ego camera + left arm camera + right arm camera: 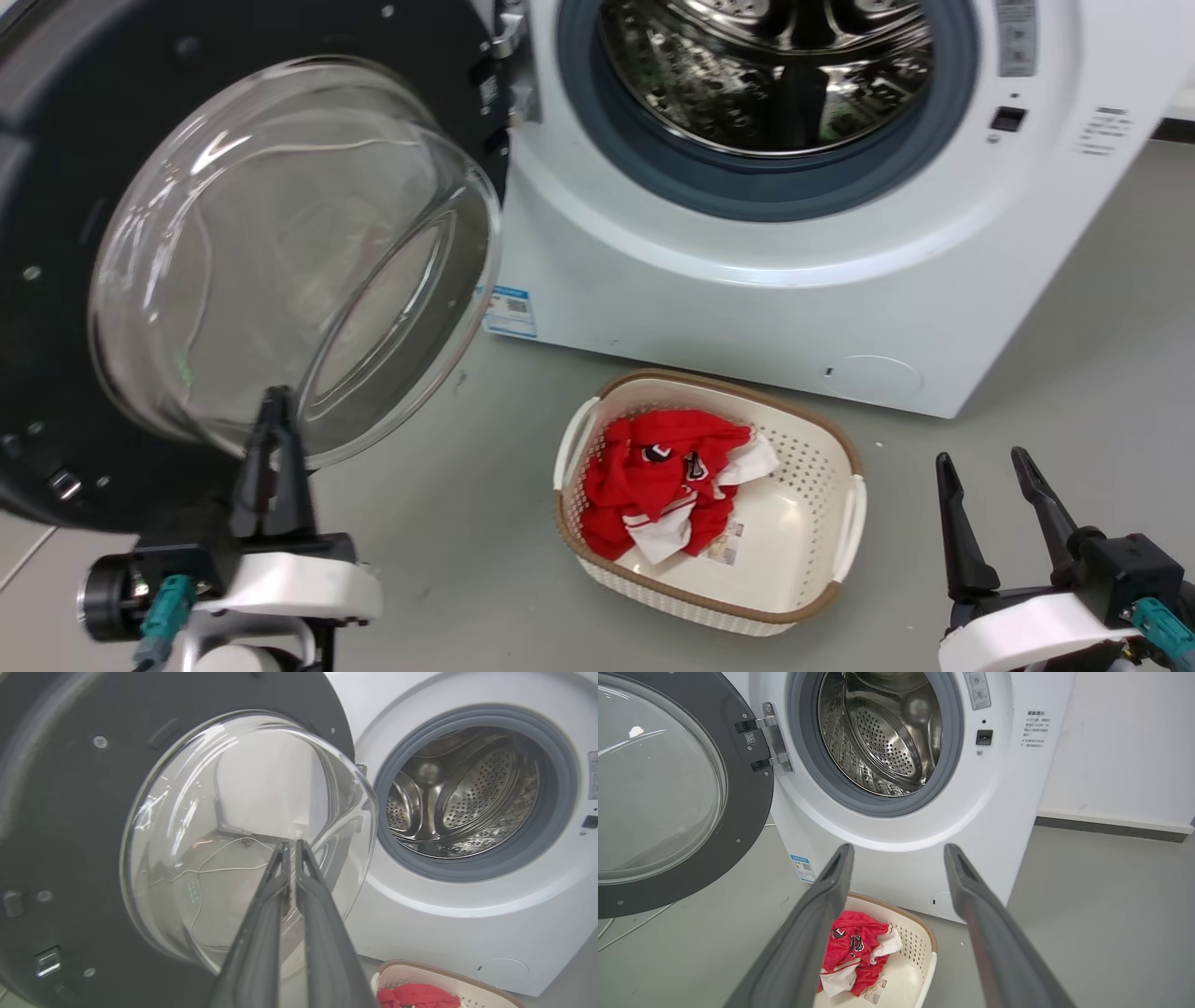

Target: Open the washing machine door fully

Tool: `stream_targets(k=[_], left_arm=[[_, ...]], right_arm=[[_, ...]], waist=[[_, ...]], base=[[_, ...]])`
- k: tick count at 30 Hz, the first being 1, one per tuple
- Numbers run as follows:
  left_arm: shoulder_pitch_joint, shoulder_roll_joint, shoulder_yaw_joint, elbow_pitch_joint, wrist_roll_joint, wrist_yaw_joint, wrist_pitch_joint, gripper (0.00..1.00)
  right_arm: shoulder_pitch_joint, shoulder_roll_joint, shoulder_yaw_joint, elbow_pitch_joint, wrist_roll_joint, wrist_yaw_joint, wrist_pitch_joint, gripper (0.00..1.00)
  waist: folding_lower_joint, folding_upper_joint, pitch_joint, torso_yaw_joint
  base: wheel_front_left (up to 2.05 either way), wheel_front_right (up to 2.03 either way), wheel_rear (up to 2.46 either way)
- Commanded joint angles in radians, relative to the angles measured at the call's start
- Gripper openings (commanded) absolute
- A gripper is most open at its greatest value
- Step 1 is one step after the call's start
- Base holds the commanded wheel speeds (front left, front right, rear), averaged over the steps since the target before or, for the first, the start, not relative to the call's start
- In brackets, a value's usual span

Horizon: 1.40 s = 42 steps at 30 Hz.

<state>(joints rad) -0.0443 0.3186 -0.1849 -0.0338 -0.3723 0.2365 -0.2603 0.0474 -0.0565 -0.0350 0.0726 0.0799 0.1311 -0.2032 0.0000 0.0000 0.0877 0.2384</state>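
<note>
The washing machine door (56, 187) stands swung out to the left on its hinges (504, 84), its inner side and bulging glass bowl (280, 252) facing me. The white washing machine (747, 299) shows its steel drum (766, 65) and grey gasket uncovered. My left gripper (275, 401) is shut, its tips against or just in front of the bowl's lower edge; whether they touch is unclear. From the left wrist, the closed left gripper (290, 845) points at the bowl (243, 826). My right gripper (985, 457) is open and holds nothing, low on the right.
A cream basket (845, 509) with a red and white garment (653, 467) sits on the grey floor in front of the machine, between my grippers. White cables (630, 926) lie on the floor under the door. A white wall (1120, 742) rises right of the machine.
</note>
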Motion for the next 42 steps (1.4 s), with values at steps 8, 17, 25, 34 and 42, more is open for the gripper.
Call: stream_targets(k=[8,17,25,34,42], left_arm=[[-0.061,-0.052,-0.042,0.053,0.035,-0.038,-0.005,1.00],[-0.060,-0.136,-0.038,0.098,0.095,-0.066,-0.005,1.00],[-0.026,-0.174,0.003,0.119,0.159,-0.085,-0.005,1.00],[0.024,-0.189,0.040,0.122,0.230,-0.082,-0.005,1.00],[0.037,-0.203,0.052,0.115,0.264,-0.094,-0.005,1.00]], right_arm=[[-0.015,0.006,-0.003,0.008,-0.011,-0.001,-0.014,1.00],[-0.022,0.007,-0.012,-0.013,-0.031,-0.001,-0.019,1.00],[-0.002,0.007,0.000,-0.055,-0.038,-0.001,-0.006,1.00],[0.022,0.008,0.014,-0.087,-0.037,-0.001,0.009,1.00],[0.030,0.008,0.019,-0.100,-0.038,-0.001,0.014,1.00]], waist=[[0.0000,0.0000,-0.033,-0.111],[0.0000,0.0000,-0.052,-0.226],[0.0000,0.0000,-0.071,-0.270],[0.0000,0.0000,-0.087,-0.271],[0.0000,0.0000,-0.085,-0.261]], base=[[0.00,0.00,0.00],[0.00,0.00,0.00],[0.00,0.00,0.00],[0.00,0.00,0.00],[0.00,0.00,0.00]])
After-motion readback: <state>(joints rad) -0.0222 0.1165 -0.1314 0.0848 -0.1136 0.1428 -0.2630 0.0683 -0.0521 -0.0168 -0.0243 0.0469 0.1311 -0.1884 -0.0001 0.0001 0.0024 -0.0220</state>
